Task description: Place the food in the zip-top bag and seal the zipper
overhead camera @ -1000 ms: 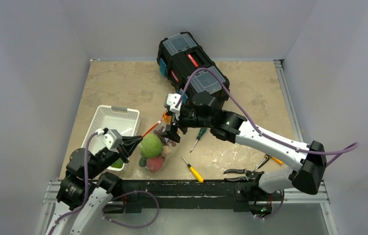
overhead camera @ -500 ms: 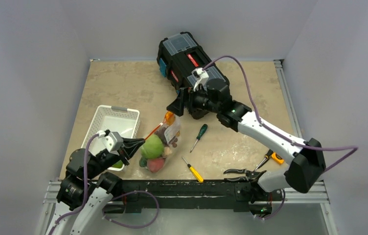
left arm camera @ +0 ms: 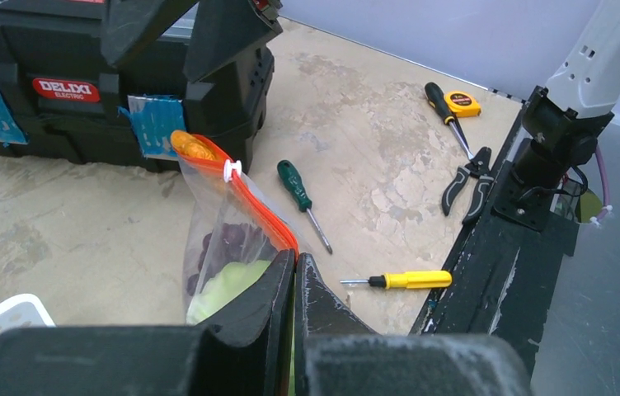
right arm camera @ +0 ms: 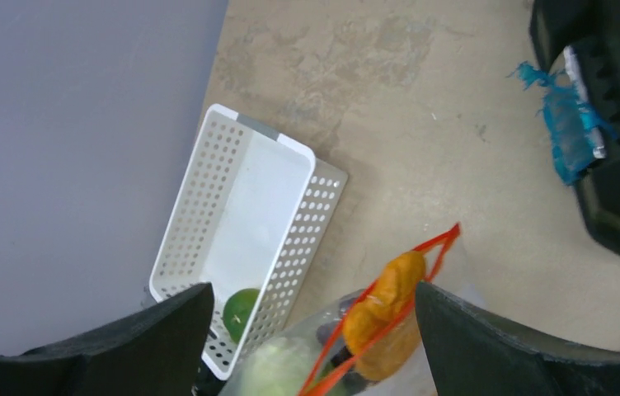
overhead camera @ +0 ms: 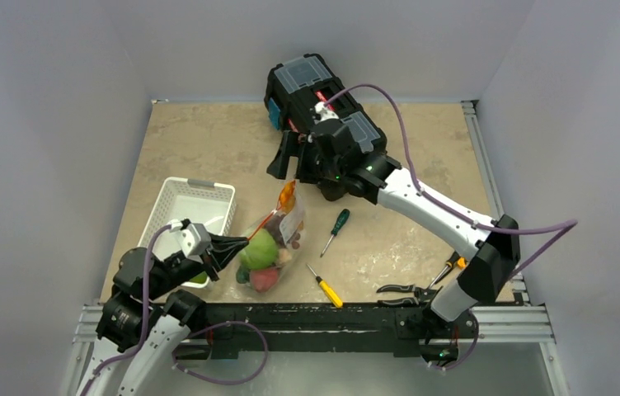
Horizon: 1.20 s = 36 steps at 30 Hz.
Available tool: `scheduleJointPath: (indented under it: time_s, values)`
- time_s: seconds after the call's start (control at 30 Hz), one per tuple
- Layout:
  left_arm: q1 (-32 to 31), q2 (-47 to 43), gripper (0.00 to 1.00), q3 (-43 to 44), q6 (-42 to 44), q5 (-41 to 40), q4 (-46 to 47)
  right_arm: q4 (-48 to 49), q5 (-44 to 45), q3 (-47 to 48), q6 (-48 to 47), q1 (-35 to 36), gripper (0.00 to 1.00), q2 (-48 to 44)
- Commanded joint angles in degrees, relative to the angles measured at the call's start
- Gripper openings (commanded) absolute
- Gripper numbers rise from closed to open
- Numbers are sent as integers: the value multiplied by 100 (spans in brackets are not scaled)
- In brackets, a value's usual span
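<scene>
The bag (overhead camera: 278, 235) is held upright just right of the basket (overhead camera: 195, 183), loaded with food. The left gripper (left arm camera: 294, 260) is pinched tight on the zipper (left arm camera: 261, 214) at its basket-side end. The right gripper (overhead camera: 290, 161) hangs spread wide and empty, beyond the bag from the basket. A carrot (right arm camera: 385, 301) pokes through the mouth, so sealing now would likely jam the strip on it or push it out. A green fruit (right arm camera: 241, 309) sits in the basket; closing early would strand it.

Toolbox (overhead camera: 323, 91), basket (overhead camera: 173, 198) — screwdrivers (overhead camera: 338, 221), pliers (overhead camera: 410, 290)
</scene>
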<state>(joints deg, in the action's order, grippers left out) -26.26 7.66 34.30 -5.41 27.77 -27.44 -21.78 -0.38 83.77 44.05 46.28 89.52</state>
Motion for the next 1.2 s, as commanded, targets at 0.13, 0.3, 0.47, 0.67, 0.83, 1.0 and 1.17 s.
scheduleJointPath:
  time_s: [0.13,0.3,0.47,0.67,0.83,1.0,1.17]
  values:
    - [16,293,0,360,42,281,300,-1629,1245,734,1407,1024,79,256]
    - [16,303,0,466,93,273,201,-1666,1837,573,1634,1303,75,173]
    - [16,264,0,473,63,308,201,-1606,1833,449,1724,1471,68,235]
    - [20,319,0,481,65,403,204,-1628,1960,657,1777,1672,64,303]
    - [16,413,0,493,92,467,228,-1647,1997,652,1862,1798,61,351]
    - [16,505,0,563,108,580,214,-1652,2173,616,1879,1864,47,400]
    - [20,657,0,727,116,601,-105,-1459,2252,500,1844,1871,14,329]
